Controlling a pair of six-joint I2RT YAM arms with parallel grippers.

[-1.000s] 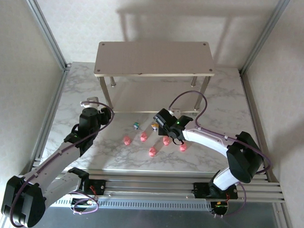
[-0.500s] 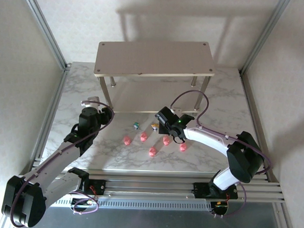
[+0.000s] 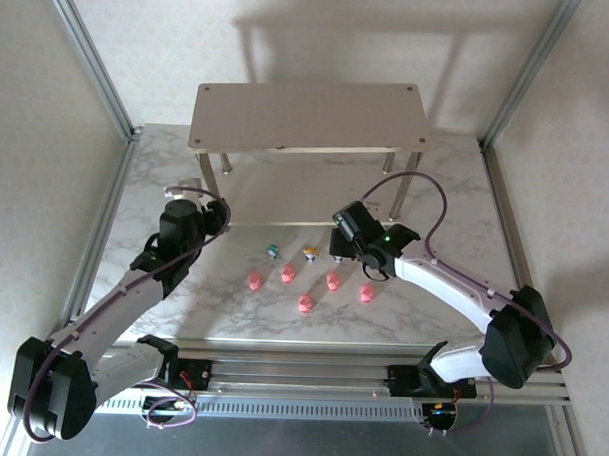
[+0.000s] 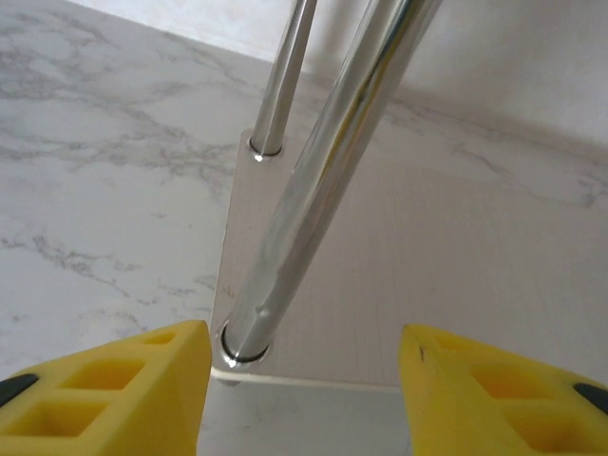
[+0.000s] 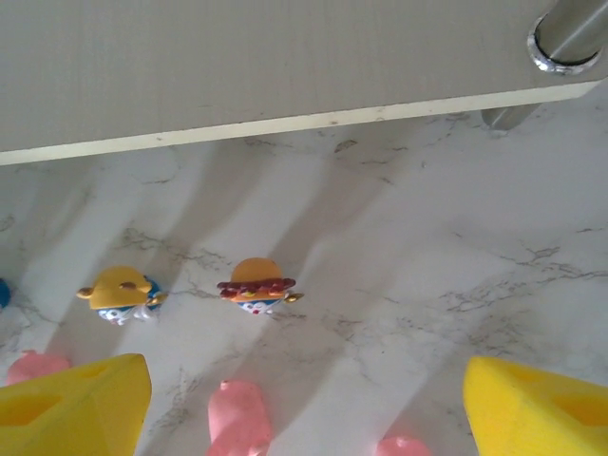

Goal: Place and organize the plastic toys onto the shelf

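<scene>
The shelf [image 3: 308,116] stands at the back of the table, its lower board [image 4: 399,275] near the marble. Several pink pig toys [image 3: 288,273] lie in front of it, with a teal figurine [image 3: 272,251] and a yellow one [image 3: 310,252] behind them. My right gripper [image 3: 341,251] hovers open over the toys; beneath it are a red-hatted figurine [image 5: 256,283], the yellow figurine [image 5: 119,292] and a pig [image 5: 237,418]. My left gripper [image 4: 304,389] is open and empty, facing the shelf's front left leg [image 4: 285,247] without touching it.
Silver frame posts [image 3: 90,60] and walls close in the table on both sides. The right arm's purple cable [image 3: 425,207] loops near the shelf's front right leg [image 3: 407,182]. Bare marble [image 3: 456,193] lies to the right of the toys.
My right gripper has moved right and towards the shelf, uncovering the yellow figurine. The left gripper has edged up closer to the shelf's front left leg. The toys have not moved.
</scene>
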